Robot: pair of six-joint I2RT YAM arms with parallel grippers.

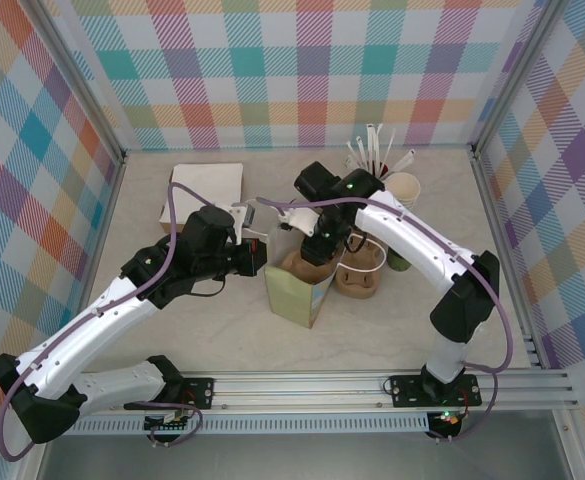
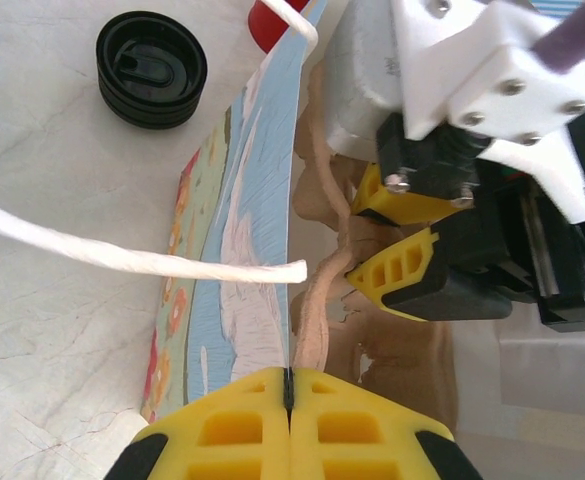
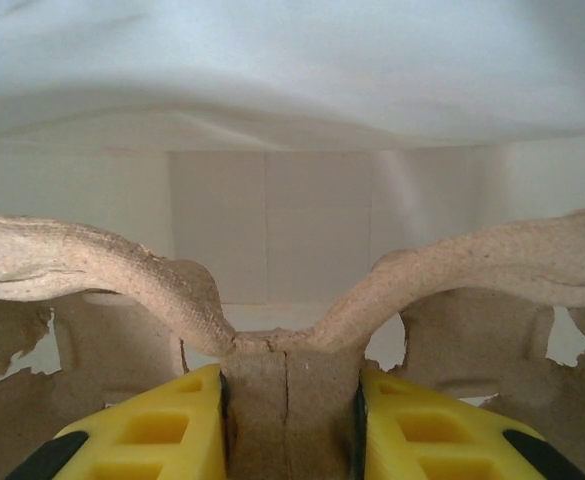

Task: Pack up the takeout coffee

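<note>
At the bag (image 2: 257, 190) mouth | my right gripper (image 3: 290, 385) clamps the carrier (image 3: 102, 265) rib | my left gripper (image 2: 288, 378) pinches the bag wall | gotta lower it straight, no snagging

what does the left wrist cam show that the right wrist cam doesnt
Left wrist, not right wrist: the black lid lying on the table, the paper bag's printed outside, its white rope handle, and the left gripper shut on the bag's edge. Right wrist, not left wrist: the bag's white back wall from inside. Both: the brown pulp carrier with the right gripper clamped on it.
</note>
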